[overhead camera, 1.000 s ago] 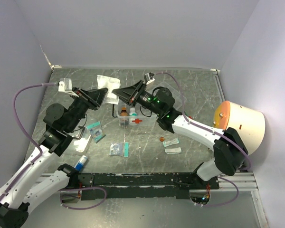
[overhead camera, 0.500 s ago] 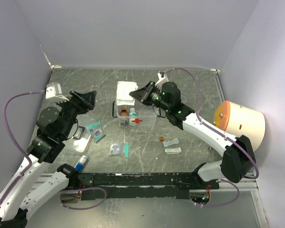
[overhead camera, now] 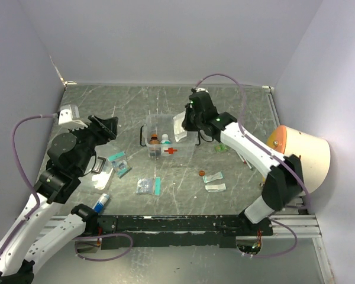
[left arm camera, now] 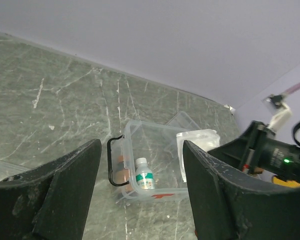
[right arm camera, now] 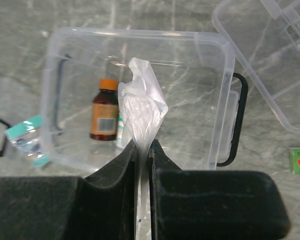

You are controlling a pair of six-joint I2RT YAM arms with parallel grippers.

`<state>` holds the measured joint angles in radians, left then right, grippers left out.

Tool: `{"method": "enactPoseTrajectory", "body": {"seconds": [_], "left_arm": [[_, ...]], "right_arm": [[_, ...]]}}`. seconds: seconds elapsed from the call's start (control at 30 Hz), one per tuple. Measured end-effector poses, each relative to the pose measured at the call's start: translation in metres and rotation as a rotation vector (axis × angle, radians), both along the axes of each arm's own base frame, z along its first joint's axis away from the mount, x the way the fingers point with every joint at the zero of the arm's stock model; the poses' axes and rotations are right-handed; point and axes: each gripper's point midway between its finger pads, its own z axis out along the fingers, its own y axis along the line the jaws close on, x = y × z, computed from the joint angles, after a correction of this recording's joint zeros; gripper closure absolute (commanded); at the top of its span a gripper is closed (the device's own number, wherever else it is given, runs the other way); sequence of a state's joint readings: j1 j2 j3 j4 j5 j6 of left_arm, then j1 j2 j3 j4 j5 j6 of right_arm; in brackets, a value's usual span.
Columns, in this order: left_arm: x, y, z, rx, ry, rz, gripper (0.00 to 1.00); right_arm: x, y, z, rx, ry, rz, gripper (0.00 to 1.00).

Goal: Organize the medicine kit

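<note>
**Top view.** The medicine kit (overhead camera: 163, 142) stood lidless near the middle of the worktop (overhead camera: 106, 100). Its red cross faced the arm bases and its long axis ran left to right. The right fingers (overhead camera: 187, 120) hung over its right end, clenched on a pale plastic bag (overhead camera: 178, 127), and I judged that arm much the nearer. The left fingers (overhead camera: 109, 126) were released and well apart from the kit, off to its left. Teal sachets (overhead camera: 119, 161) and a blue tube (overhead camera: 101, 202) lay loose on the near side.

**Left wrist view.** The kit (left arm camera: 155, 165) showed ahead, framed between the spread left fingers (left arm camera: 65, 190) but beyond their tips. A white bottle (left arm camera: 144, 176) stood inside it. The bag (left arm camera: 197, 145) drooped above the kit's right end.

**Right wrist view.** The right fingers (right arm camera: 110, 195) were pinched tight on the bag (right arm camera: 142, 105), which rose crumpled from between them. The kit (right arm camera: 215, 55) lay straight beyond the fingertips, open side facing the camera. Its black handles sat at the left and right of the frame, so its long axis ran across the view. A brown bottle (right arm camera: 104, 116) with an orange cap stood left of centre, and the right half looked bare. A flat clear piece (right arm camera: 270, 60) lay just beside the kit at upper right; I could not tell whether it was a lid or a tray.

By my reading the move ahead was a straight drop into the kit followed by a release. The bag would need to stay to the right of the bottle.
</note>
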<state>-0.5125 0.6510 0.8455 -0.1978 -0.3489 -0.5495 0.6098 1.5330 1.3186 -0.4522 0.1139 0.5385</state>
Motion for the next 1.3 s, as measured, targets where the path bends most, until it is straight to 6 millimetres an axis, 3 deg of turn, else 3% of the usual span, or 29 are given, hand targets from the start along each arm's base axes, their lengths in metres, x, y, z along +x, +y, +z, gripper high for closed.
{"method": "enactPoseTrajectory", "body": {"seconds": [0.17, 0.27, 0.63, 1.0, 1.3], "left_arm": [[-0.003, 0.002, 0.001, -0.002, -0.003, 0.000, 0.24], [-0.005, 0.003, 0.003, -0.007, -0.011, 0.000, 0.24], [-0.003, 0.000, -0.003, -0.006, 0.005, -0.005, 0.24], [-0.001, -0.001, -0.015, -0.015, 0.026, -0.005, 0.24], [-0.001, -0.001, -0.016, -0.021, 0.030, -0.006, 0.25]], "right_arm": [[0.014, 0.003, -0.040, -0.122, 0.090, 0.014, 0.94], [0.012, 0.000, -0.064, -0.176, 0.147, 0.017, 0.94], [0.008, 0.012, -0.114, -0.205, 0.269, 0.070, 0.94], [0.005, 0.037, -0.118, -0.059, 0.306, 0.068, 0.93], [-0.003, 0.039, -0.130, 0.023, 0.355, 0.013, 0.91]]}}
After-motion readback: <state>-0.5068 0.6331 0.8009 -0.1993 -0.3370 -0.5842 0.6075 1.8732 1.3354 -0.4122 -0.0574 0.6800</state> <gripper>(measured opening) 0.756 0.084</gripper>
